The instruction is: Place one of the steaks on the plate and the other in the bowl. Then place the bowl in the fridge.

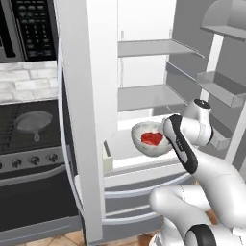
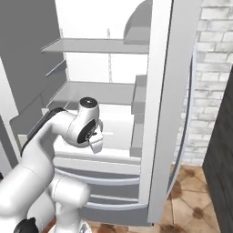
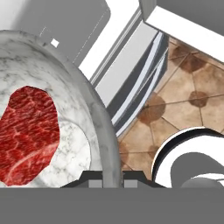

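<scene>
Now the fingers (image 3: 112, 176) were clamped on the bowl's (image 1: 144, 143) rim, holding it at the open fridge's (image 1: 144, 96) lower shelf; rigid, probably weighty, the red steak (image 3: 28, 133) loose inside, so keep level.

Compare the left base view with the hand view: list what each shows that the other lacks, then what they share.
Left base view alone: the stove with a frying pan, the microwave, and the fridge shelves. Hand view alone: the hand shut on the bowl's rim. Shared: the bowl holding the red steak, at the open fridge, and the tiled floor.
</scene>
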Tool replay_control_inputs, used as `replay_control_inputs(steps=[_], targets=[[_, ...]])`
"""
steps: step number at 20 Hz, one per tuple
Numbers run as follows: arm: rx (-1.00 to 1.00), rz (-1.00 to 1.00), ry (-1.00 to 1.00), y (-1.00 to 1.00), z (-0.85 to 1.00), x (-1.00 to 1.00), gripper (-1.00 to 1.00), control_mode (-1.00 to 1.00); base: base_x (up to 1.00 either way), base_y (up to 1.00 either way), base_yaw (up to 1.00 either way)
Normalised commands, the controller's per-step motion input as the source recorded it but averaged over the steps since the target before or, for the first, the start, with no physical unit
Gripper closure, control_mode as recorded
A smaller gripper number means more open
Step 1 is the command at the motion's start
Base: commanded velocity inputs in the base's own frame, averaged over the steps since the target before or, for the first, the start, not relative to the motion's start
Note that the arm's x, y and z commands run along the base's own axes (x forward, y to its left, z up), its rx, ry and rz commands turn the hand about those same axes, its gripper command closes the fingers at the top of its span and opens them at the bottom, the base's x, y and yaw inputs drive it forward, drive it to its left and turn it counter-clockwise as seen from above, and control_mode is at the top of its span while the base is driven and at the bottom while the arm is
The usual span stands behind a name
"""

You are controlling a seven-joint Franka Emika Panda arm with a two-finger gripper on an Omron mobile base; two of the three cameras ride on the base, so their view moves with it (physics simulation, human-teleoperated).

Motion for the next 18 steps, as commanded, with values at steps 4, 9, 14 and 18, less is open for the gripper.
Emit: replay_control_inputs(steps=[4,9,14,18], targets=[[0.0,0.0,0.0,0.0,0.0,0.0,1.0,1.0,0.46,-0.12,0.01],[0.0,0.0,0.0,0.0,0.0,0.0,1.0,1.0,0.33,-0.18,0.02],[0.0,0.0,0.0,0.0,0.0,0.0,1.0,1.0,0.19,-0.34,0.03],[0.0,0.0,0.0,0.0,0.0,0.0,1.0,1.0,0.32,-0.29,0.03]])
